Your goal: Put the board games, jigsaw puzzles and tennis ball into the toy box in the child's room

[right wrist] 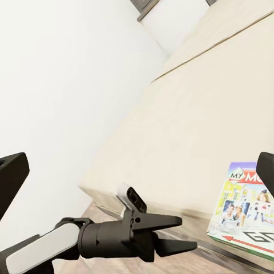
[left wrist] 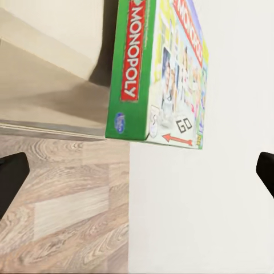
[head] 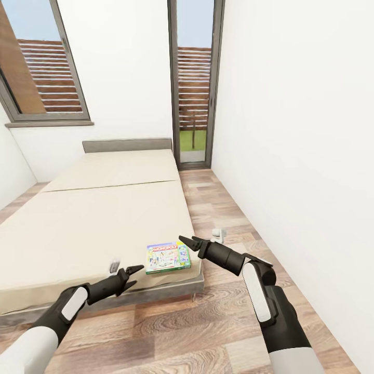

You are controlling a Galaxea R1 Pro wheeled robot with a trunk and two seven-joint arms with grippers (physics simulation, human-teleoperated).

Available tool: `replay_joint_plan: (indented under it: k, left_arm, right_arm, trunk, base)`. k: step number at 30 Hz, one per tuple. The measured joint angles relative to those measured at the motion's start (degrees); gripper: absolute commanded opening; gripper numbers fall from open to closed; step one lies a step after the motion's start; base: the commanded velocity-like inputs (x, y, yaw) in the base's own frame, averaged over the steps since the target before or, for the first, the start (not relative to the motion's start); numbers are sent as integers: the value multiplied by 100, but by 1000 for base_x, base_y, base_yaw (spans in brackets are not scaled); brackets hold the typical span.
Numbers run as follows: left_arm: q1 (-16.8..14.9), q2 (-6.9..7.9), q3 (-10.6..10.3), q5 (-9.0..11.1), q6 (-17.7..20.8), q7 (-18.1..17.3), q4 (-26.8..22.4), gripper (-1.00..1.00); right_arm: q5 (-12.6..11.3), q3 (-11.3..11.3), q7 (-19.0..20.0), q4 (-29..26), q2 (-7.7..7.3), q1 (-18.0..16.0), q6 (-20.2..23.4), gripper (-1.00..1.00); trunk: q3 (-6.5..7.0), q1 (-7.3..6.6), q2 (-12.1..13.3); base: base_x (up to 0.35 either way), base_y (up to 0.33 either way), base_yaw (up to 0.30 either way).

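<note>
A white and green Monopoly board game (head: 167, 257) lies flat on the near right corner of the bed (head: 104, 208). My left gripper (head: 136, 275) hovers open at the bed's front edge, just left of the box. Open too, my right gripper (head: 187, 240) sits at the box's right side, close to its far corner. The left wrist view has the Monopoly box (left wrist: 157, 68) ahead of the spread fingers, apart from them. In the right wrist view the box (right wrist: 245, 208) and my left gripper (right wrist: 171, 234) appear together. The table, toy box, jigsaw puzzles and tennis ball are out of view.
A white wall (head: 291, 156) runs along the right, leaving a narrow strip of wooden floor (head: 218, 208) beside the bed. A tall glass door (head: 195, 83) stands at the far end. A window (head: 41, 62) is at the back left, higher up and to the left of the grey headboard (head: 127, 145).
</note>
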Motion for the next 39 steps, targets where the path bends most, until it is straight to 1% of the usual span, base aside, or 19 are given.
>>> replay_joint_plan:
  k: [2, 3, 5, 8, 10, 18, 21, 25, 28, 29, 31, 33, 35, 37, 38, 39]
  left_arm:
    - [-6, 33, -54, 1, 86, -3, 0, 100]
    - [-8, 51, -75, -5, 167, -1, 0, 100]
    - [-10, 70, -88, -10, 247, 1, 0, 100]
    - [-15, 148, -101, -18, 346, 3, 0, 100]
    - [-13, 174, -103, -18, 372, 3, 0, 100]
    - [-12, 194, -101, -15, 378, 4, 0, 100]
    - [-12, 192, -102, -15, 355, -2, 0, 100]
    - [-9, 177, -89, -12, 285, -7, 0, 100]
    - [-3, 134, -88, 0, -77, -12, 0, 100]
    - [0, 100, -89, 7, -262, -17, 0, 100]
    - [9, 26, -90, 11, -476, -22, 0, 100]
    - [18, -34, -91, 18, -598, -23, 0, 100]
    - [27, -166, -97, 20, -679, -25, 0, 100]
    - [30, -346, -100, 4, -714, -15, 0, 100]
    - [34, -412, -100, -3, -726, -11, 0, 100]
    - [35, -436, -100, -7, -731, -9, 0, 100]
  right_arm:
    - [-3, 0, 3, 0, 0, 0, 0, 100]
    - [-2, 0, 5, 0, 0, 0, 0, 100]
    - [-2, -3, 9, 0, 0, 0, 3, 100]
    - [-4, -4, 8, 0, 0, 0, 6, 100]
    - [-6, -3, 8, 0, 0, 0, 7, 100]
    - [-7, -5, 17, 0, 0, 0, 9, 100]
    - [-5, -7, 32, 0, -5, 0, 8, 100]
    - [-12, -9, 50, 0, -13, 0, 9, 100]
    - [-31, -9, 61, 0, -53, 0, 9, 100]
    - [-39, -9, 64, 0, -65, 0, 9, 100]
    - [-51, -9, 69, 0, -78, 0, 9, 100]
    - [-59, -9, 73, 0, -83, 0, 9, 100]
    - [-68, -9, 76, 0, -87, 0, 9, 100]
    - [-72, -11, 82, 0, -92, 0, 12, 100]
    - [-74, -10, 83, 0, -93, 0, 14, 100]
    - [-74, -10, 84, 0, -92, 0, 15, 100]
  trunk:
    - [0, 0, 0]
    - [-18, 21, -39]
    - [-53, 65, -119]
    - [-107, 131, -239]
    - [-108, 132, -241]
    - [-108, 132, -241]
    - [-161, 197, -359]
    - [-162, 198, -361]
    - [-162, 198, -361]
    - [-162, 198, -361]
    - [-162, 198, -361]
    - [-162, 198, -361]
    - [-162, 198, -361]
    - [-162, 198, -361]
    - [-162, 198, -361]
    - [-162, 198, -361]
  base:
    - [0, 0, 0]
    - [0, 0, 0]
    - [0, 0, 0]
    - [0, 0, 0]
    - [0, 0, 0]
    - [0, 0, 0]
    - [0, 0, 0]
    - [0, 0, 0]
    - [0, 0, 0]
    - [0, 0, 0]
    - [0, 0, 0]
    - [0, 0, 0]
    - [0, 0, 0]
    - [0, 0, 0]
    - [0, 0, 0]
    - [0, 0, 0]
